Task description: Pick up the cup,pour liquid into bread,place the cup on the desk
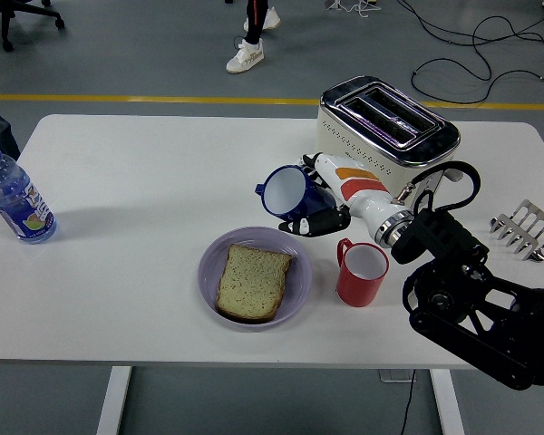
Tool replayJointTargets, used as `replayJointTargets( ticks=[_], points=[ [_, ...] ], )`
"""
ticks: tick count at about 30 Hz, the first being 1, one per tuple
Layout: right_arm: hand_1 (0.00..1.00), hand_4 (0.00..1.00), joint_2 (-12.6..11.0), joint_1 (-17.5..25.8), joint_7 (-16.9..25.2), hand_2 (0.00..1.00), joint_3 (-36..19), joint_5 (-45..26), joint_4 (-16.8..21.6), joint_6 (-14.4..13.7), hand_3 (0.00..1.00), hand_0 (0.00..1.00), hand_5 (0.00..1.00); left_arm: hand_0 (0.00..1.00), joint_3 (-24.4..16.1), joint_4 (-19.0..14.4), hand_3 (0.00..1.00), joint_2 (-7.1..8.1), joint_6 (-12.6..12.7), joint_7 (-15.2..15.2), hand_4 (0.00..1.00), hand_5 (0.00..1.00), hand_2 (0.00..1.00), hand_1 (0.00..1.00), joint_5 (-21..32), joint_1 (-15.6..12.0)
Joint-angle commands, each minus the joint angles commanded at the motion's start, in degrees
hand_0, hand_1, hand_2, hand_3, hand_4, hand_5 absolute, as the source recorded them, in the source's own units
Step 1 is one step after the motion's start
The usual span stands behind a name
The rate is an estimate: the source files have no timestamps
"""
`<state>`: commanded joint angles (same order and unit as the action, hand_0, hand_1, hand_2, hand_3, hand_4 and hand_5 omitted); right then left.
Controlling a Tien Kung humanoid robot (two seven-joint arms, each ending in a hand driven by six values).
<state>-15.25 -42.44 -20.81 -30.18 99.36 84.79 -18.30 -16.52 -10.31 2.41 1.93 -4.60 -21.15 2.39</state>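
My right hand (313,207) is shut on a blue cup (286,191) with a white inside. The cup is tilted over to the left, its mouth facing left and somewhat up, held in the air just above the upper right rim of the purple plate (210,258). A slice of bread (252,282) lies flat on that plate. My black right arm (462,299) comes in from the lower right. The left arm is out of sight.
A red mug (360,273) stands just right of the plate, under my forearm. A cream and chrome toaster (383,129) sits behind. A metal toast rack (526,229) is at the far right, a water bottle (14,200) at the far left. A person's feet show beyond the table.
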Motion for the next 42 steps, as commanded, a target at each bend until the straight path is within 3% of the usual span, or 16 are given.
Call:
replayJointTargets(
  ticks=[7,14,35,36,42],
  points=[
    [0.181,0.581,0.8,-2.6,4.0,0.388,4.0,6.1,-2.6,-3.4,0.467,0.243,0.106,0.679,-0.4,0.0,0.679,0.22,0.1,-0.3,0.439,0.945,0.749,0.723,-0.8,-0.3],
    [0.190,0.567,1.7,-6.7,7.2,0.396,9.3,12.7,-7.9,-6.4,0.469,0.250,0.093,0.679,1.0,0.0,0.681,0.35,0.2,-0.1,0.438,0.946,0.750,0.723,0.3,-0.9],
    [0.270,0.539,2.7,-17.2,6.9,0.448,21.4,19.7,-15.7,-10.8,0.490,0.297,0.047,0.679,1.1,0.0,0.679,0.27,0.4,0.2,0.432,0.941,0.749,0.721,1.5,-0.8],
    [0.309,0.533,2.7,-17.4,6.8,0.465,21.6,19.9,-15.8,-10.9,0.502,0.344,0.026,0.679,1.2,0.0,0.680,0.27,0.4,0.2,0.430,0.937,0.748,0.721,1.6,-0.7],
    [0.328,0.523,2.5,-19.3,5.4,0.478,23.2,23.2,-17.3,-12.3,0.509,0.365,0.002,0.678,1.0,0.0,0.679,0.25,0.3,0.1,0.431,0.938,0.749,0.721,1.8,-0.5]
  ],
)
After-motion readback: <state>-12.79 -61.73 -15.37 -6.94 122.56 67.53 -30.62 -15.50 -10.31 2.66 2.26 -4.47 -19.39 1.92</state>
